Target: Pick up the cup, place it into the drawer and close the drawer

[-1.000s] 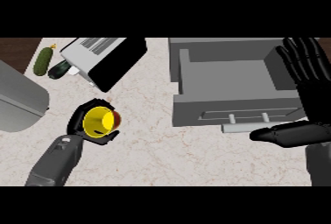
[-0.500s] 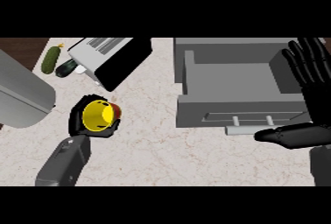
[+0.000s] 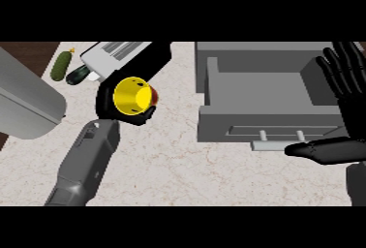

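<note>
Well, starting at the left, a large grey appliance (image 3: 25, 104) fills the edge, with a cucumber (image 3: 61, 65) and a toaster (image 3: 114, 52) behind it. Just right of these, the left robot hand (image 3: 107, 104) is curled round the yellow cup (image 3: 130, 96), whose mouth faces up and which shows a red patch on its right side. Compared with a second ago, the cup has travelled away from the robot's body and a little rightward, now showing in front of the toaster's dark end rather than over bare counter (image 3: 178, 169). I judge the pick-up done and the carry under way, though the cup is still well apart from the drawer (image 3: 236, 121). That drawer stands pulled out, its grey interior showing nothing inside and its handle (image 3: 282, 135) facing the robot. At the far right, the right robot hand (image 3: 352, 104) rests with fingers spread and upright, holding nothing, much as before.
</note>
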